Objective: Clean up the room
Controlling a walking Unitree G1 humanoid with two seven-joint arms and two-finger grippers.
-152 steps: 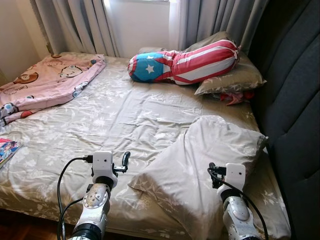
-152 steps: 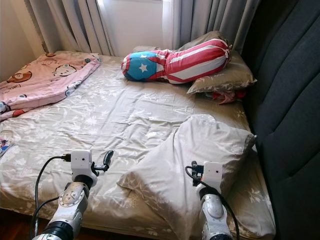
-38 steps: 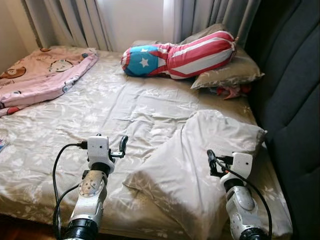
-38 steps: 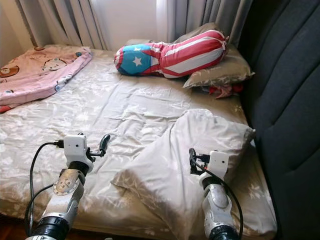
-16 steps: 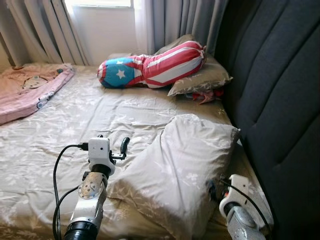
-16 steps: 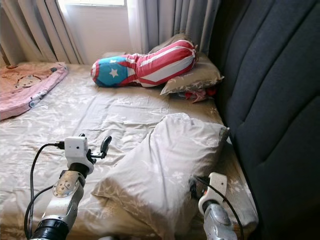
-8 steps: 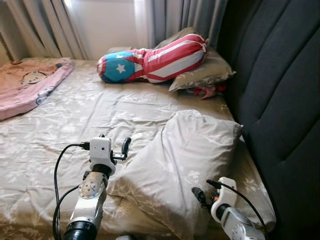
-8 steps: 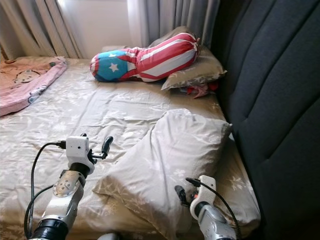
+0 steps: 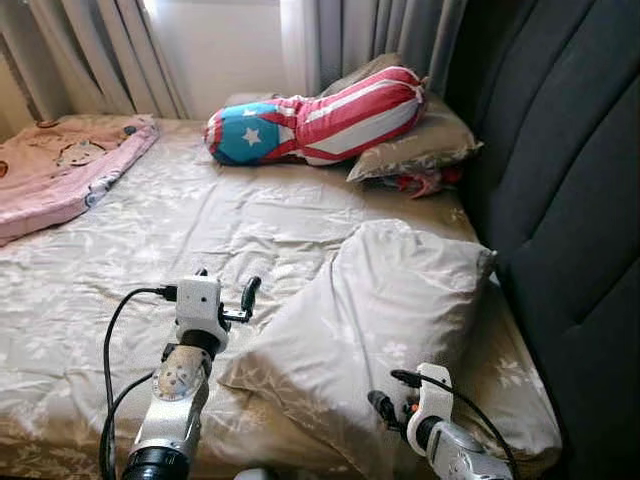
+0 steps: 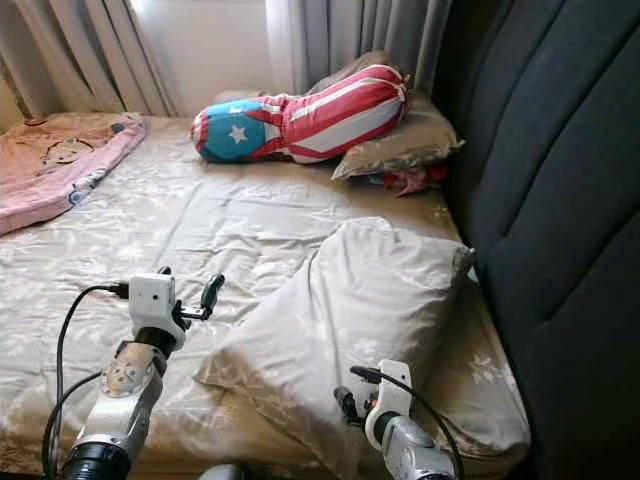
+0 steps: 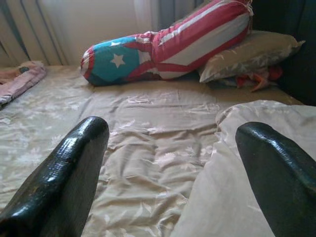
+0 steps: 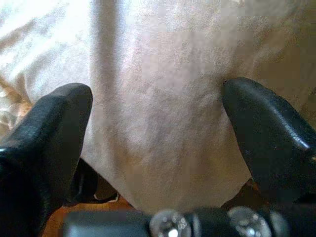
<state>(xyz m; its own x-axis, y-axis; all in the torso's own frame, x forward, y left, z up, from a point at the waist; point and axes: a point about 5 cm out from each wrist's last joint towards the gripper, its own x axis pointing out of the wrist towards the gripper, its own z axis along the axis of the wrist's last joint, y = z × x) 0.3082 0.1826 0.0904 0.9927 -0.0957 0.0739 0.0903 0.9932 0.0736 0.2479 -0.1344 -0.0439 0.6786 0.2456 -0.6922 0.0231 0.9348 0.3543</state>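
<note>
A large beige floral pillow (image 9: 375,320) lies askew on the bed's near right part. My right gripper (image 9: 383,406) is low at the pillow's near edge; in the right wrist view its open fingers (image 12: 49,128) straddle the pillow's fabric (image 12: 158,123) without pinching it. Over the sheet, just left of the pillow, my left gripper (image 9: 246,296) is held open with nothing in it, fingers (image 11: 64,177) wide apart. A stars-and-stripes bolster (image 9: 318,113) rests on a second beige pillow (image 9: 425,148) at the head of the bed.
A dark padded headboard (image 9: 565,190) runs along the right side. A pink cartoon blanket (image 9: 65,170) lies bunched at the far left. A red cloth (image 9: 425,183) peeks out beside the far pillow. Grey curtains (image 9: 90,50) hang behind the rumpled sheet (image 9: 200,220).
The camera has swung a little. My right gripper has dropped and shifted left, in against the pillow's near edge. The left arm has shifted sideways.
</note>
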